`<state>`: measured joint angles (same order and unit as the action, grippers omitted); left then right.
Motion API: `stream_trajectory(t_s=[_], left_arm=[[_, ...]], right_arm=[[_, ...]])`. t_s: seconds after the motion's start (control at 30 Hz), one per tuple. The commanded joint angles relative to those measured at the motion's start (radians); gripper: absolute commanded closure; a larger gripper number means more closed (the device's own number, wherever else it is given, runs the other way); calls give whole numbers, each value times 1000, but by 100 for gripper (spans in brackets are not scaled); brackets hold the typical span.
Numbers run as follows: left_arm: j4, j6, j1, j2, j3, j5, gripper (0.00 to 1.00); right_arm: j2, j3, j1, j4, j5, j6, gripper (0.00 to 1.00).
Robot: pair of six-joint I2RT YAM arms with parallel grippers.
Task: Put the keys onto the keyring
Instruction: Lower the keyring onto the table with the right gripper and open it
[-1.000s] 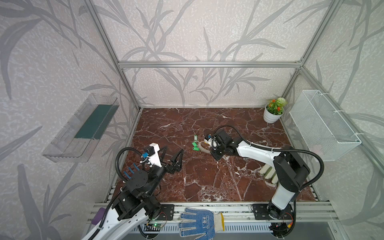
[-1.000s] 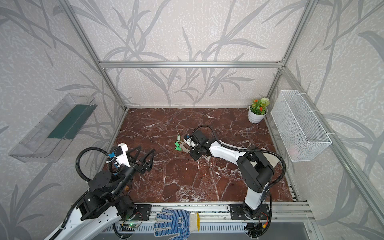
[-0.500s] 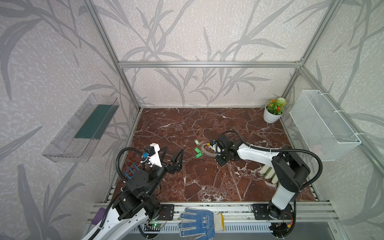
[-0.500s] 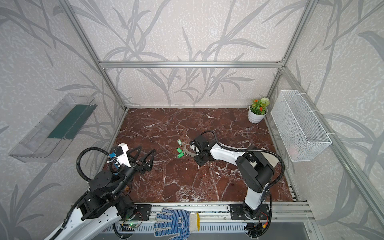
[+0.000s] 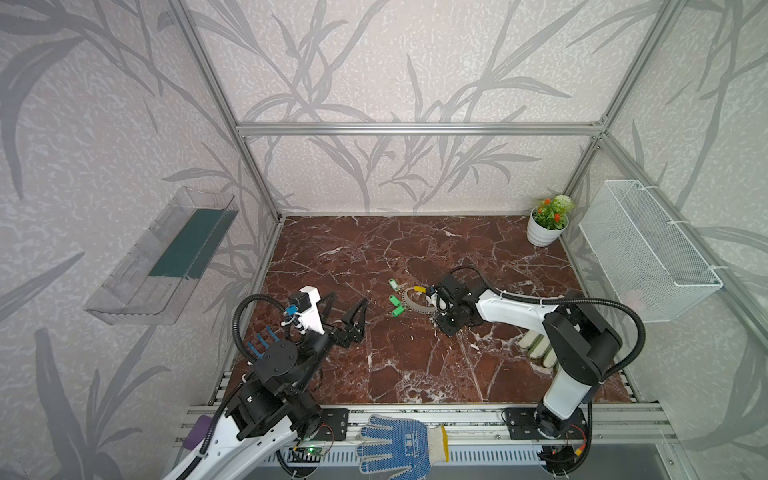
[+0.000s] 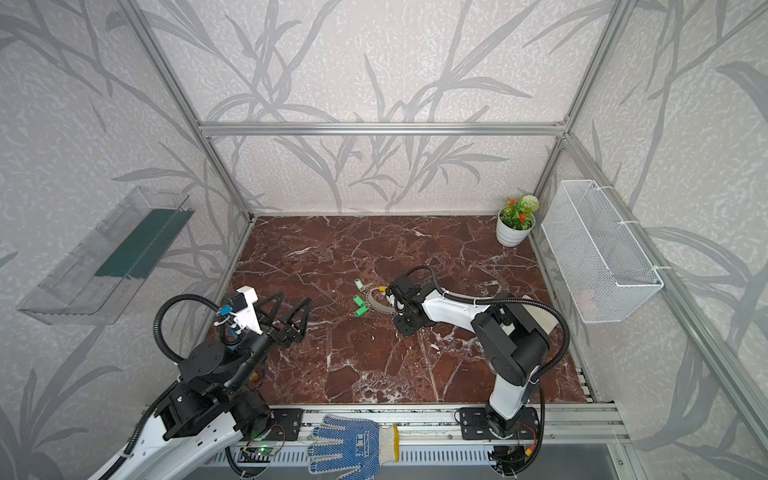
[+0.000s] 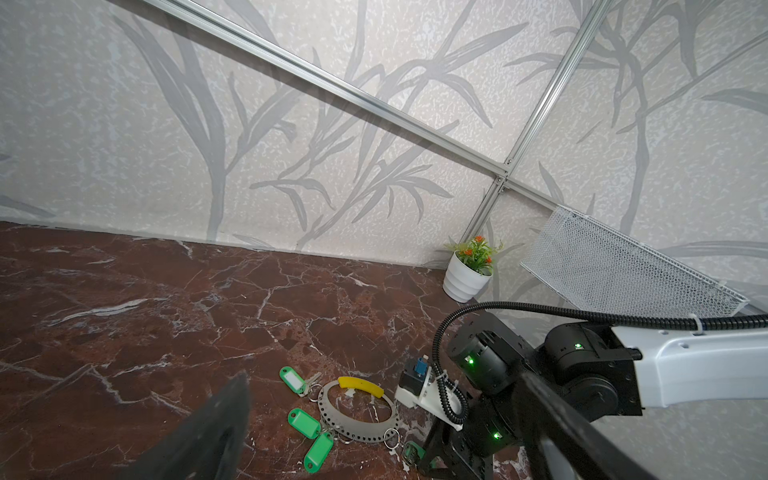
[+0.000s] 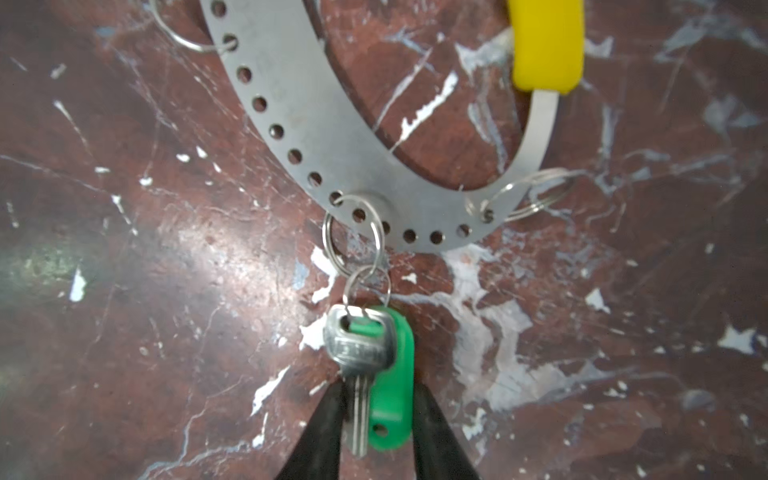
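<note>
The keyring (image 8: 332,137), a grey perforated band with a yellow sleeve (image 8: 546,45), lies flat mid-table in both top views (image 5: 417,306) (image 6: 380,306). Three green-tagged keys (image 5: 394,299) (image 6: 358,299) (image 7: 304,423) lie at its left side on small rings. Another key (image 8: 359,353) with a green tag (image 8: 392,374) hangs by split rings from a hole in the band. My right gripper (image 8: 378,388) (image 5: 440,320) stands open, one finger on each side of that key and tag, which lie flat. My left gripper (image 5: 349,297) (image 6: 296,296) is wide open and empty, left of the keys.
A potted plant (image 5: 546,226) stands at the back right corner. A white wire basket (image 5: 648,253) hangs on the right wall and a clear shelf (image 5: 166,257) on the left wall. A blue glove (image 5: 395,442) lies on the front rail.
The right gripper dragged the keyring and its keys a little toward the front right, then its jaws parted around the key. The left arm has not moved.
</note>
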<state>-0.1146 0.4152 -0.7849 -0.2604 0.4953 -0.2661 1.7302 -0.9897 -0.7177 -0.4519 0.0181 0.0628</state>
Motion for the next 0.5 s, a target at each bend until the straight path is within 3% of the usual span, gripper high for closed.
stream_trajectory(t_s=[0.0,0.17,0.43,0.47], left_arm=[[19,8,-2,-10,-11,-26,1],[7,2,-3,-43,-8,-64,1],[-37,17,-1,-147,14,-256,1],[-50,22,-1,-166,22,-279,1]], right_arm=[[-94,43,4,-9,-17,32,68],[-277,175,7,95,-54,46,66],[-611,451,51,459,-190,51,64],[-641,485,61,505,-202,90,41]])
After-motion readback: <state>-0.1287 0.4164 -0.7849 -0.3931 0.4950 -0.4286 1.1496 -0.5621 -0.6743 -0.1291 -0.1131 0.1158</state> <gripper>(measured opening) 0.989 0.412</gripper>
